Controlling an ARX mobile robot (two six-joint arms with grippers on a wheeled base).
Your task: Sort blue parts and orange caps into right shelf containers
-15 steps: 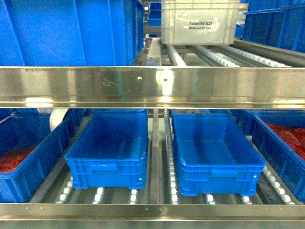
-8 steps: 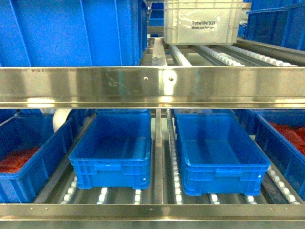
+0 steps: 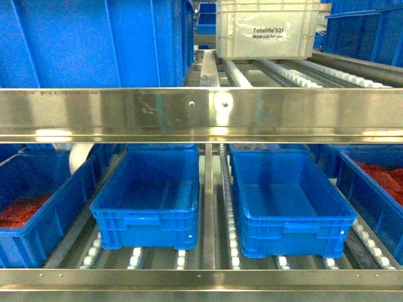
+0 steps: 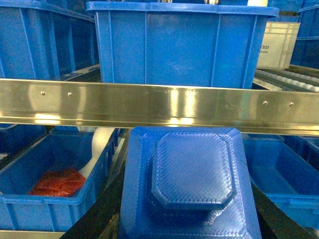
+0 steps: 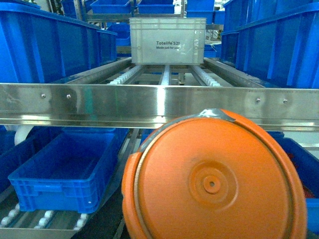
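Note:
A blue part (image 4: pixel 192 174), a textured octagonal block on a wider base, fills the lower middle of the left wrist view. My left gripper (image 4: pixel 192 221) is shut on it, with dark fingers (image 4: pixel 99 214) showing at its sides. In the right wrist view my right gripper (image 5: pixel 214 199) is shut on a round orange cap (image 5: pixel 214 181), which hides the fingers. The head view shows neither gripper. On the lower shelf rollers stand two bright-blue containers, one on the left (image 3: pixel 145 229) and one on the right (image 3: pixel 296 236), both bare inside.
A steel shelf rail (image 3: pixel 201 113) crosses every view above the lower shelf. Blue crates holding red pieces sit at far left (image 3: pixel 38 236) and far right (image 3: pixel 362 195). A white crate (image 3: pixel 264 28) and big blue crates (image 3: pixel 94 44) stand on the upper rollers.
The head view shifted slightly, so the two containers sit a little further right than a second ago. Over the last half second almost nothing moved.

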